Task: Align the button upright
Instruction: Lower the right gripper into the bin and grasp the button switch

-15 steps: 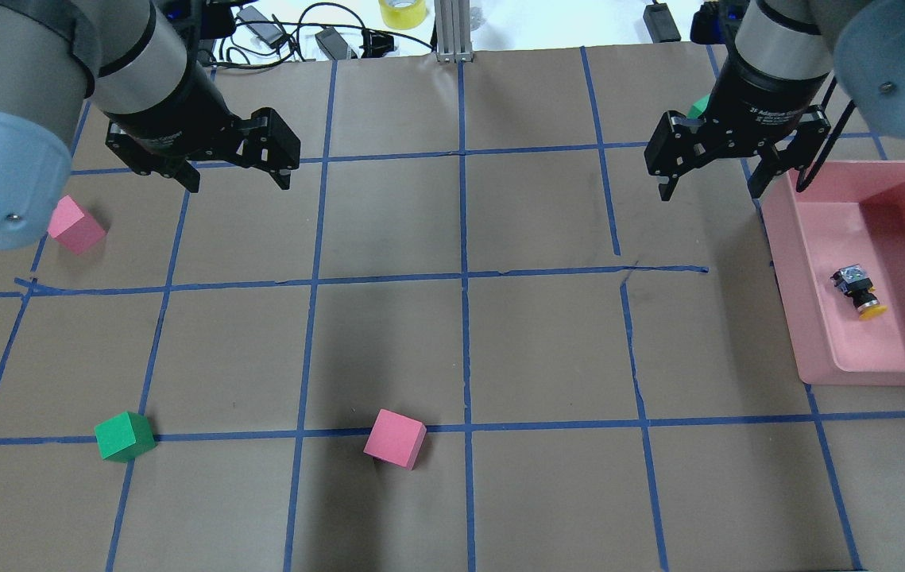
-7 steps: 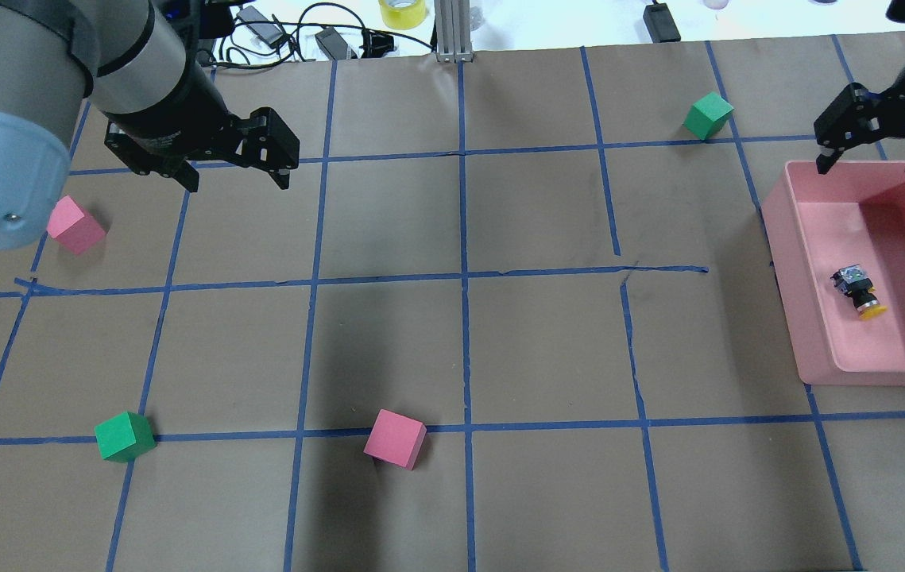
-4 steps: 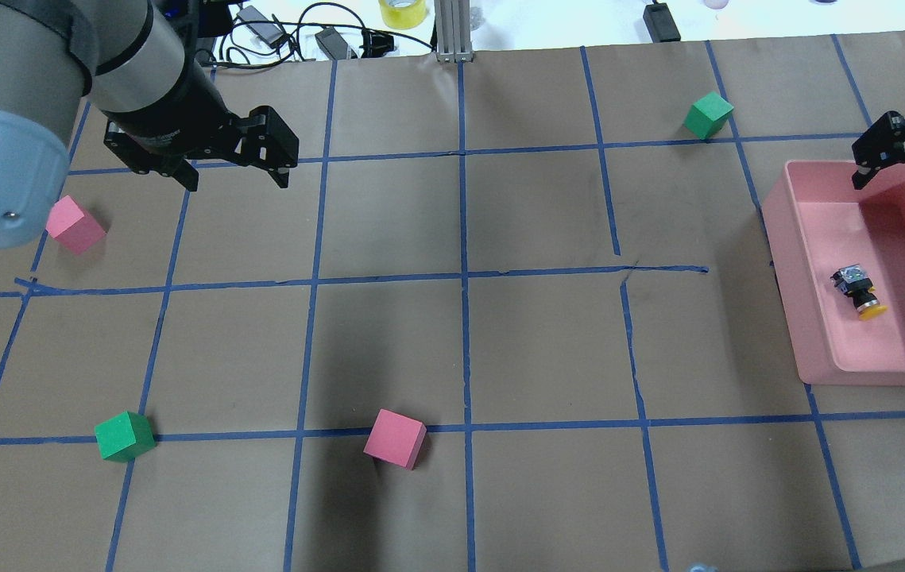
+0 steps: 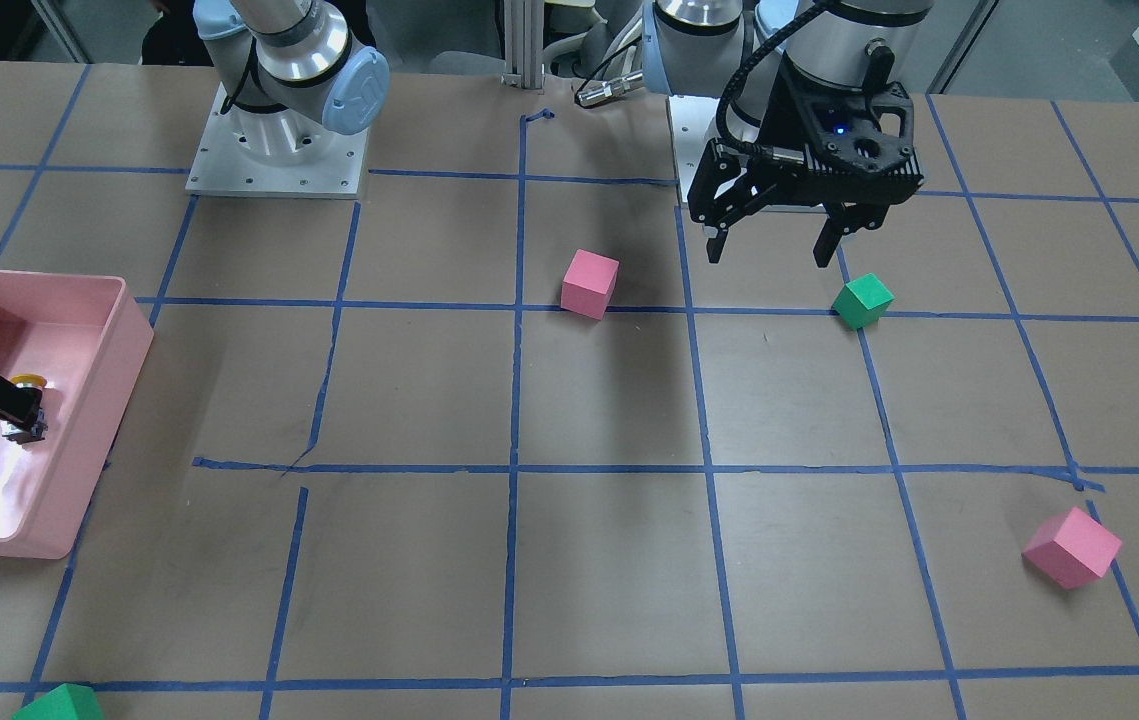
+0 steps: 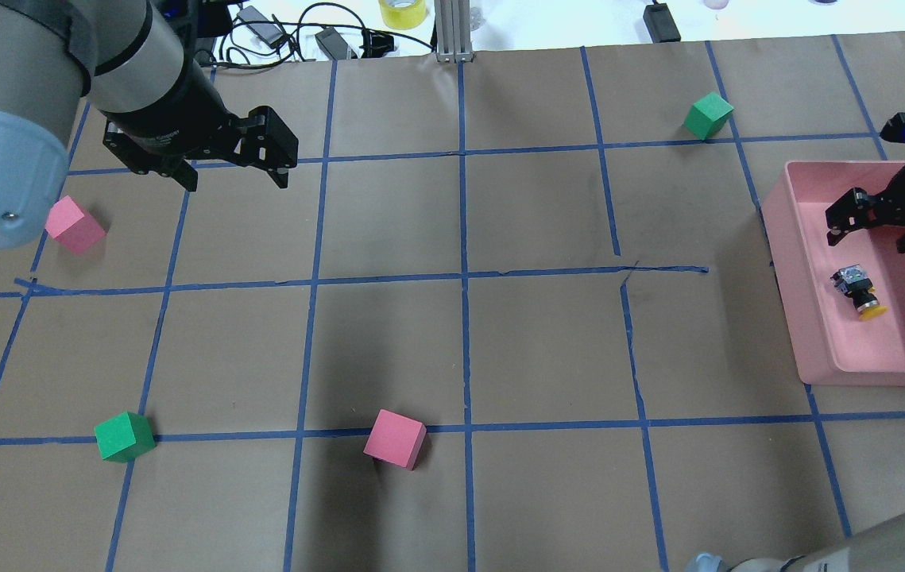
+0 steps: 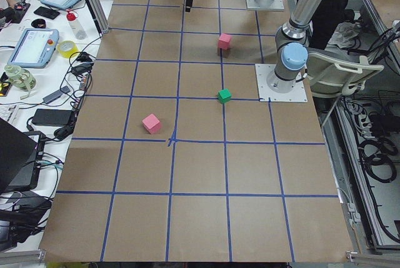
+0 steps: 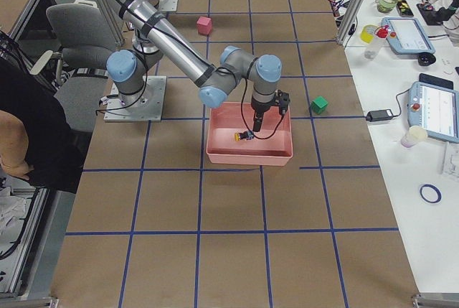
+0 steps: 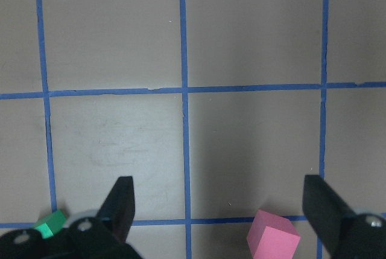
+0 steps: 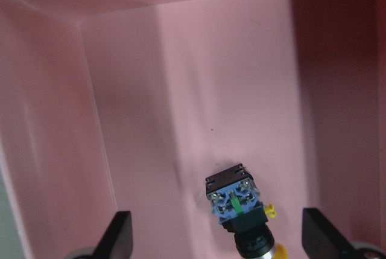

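The table (image 5: 388, 349) is covered in brown paper marked into squares with blue tape. At its right end sits a pink rectangular bin (image 5: 798, 310), which holds one item, the button (image 5: 857, 291), resting on the bin floor near the middle.

The left gripper (image 5: 236, 184) hangs over bare paper well apart from the bin, its jaws spread wide and holding nothing. The right gripper (image 5: 873, 238) reaches into the bin just beyond the button's base end, jaws also wide and holding nothing.

Two pink cubes (image 5: 395, 438) (image 5: 75, 225) and two green cubes (image 5: 125, 436) (image 5: 708, 115) lie scattered on the paper, outside the bin.

The button lies on its side. Its long axis runs diagonally, the yellow cap toward the robot and slightly right, the blocky base toward the far side.
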`<action>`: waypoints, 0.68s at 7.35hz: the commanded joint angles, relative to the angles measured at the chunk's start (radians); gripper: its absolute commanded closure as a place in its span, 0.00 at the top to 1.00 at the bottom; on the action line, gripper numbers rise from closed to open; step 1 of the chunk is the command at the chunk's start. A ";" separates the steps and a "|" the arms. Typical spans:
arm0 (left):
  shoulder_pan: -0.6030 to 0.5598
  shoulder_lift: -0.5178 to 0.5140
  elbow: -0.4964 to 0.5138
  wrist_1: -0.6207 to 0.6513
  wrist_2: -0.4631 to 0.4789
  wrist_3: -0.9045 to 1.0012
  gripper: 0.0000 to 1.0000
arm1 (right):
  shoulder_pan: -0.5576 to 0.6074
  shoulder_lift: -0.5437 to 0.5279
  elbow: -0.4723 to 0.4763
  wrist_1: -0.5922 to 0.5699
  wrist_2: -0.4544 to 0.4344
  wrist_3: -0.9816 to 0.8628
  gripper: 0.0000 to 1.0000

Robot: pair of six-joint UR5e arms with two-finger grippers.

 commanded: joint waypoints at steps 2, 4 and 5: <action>0.000 0.000 -0.001 0.000 0.001 0.000 1.00 | -0.020 0.059 0.023 -0.037 -0.028 -0.001 1.00; 0.000 0.001 -0.001 -0.001 0.001 -0.001 1.00 | -0.021 0.082 0.023 -0.051 -0.029 -0.001 1.00; 0.000 0.001 -0.001 -0.002 0.001 -0.001 1.00 | -0.021 0.094 0.023 -0.051 -0.026 -0.001 0.95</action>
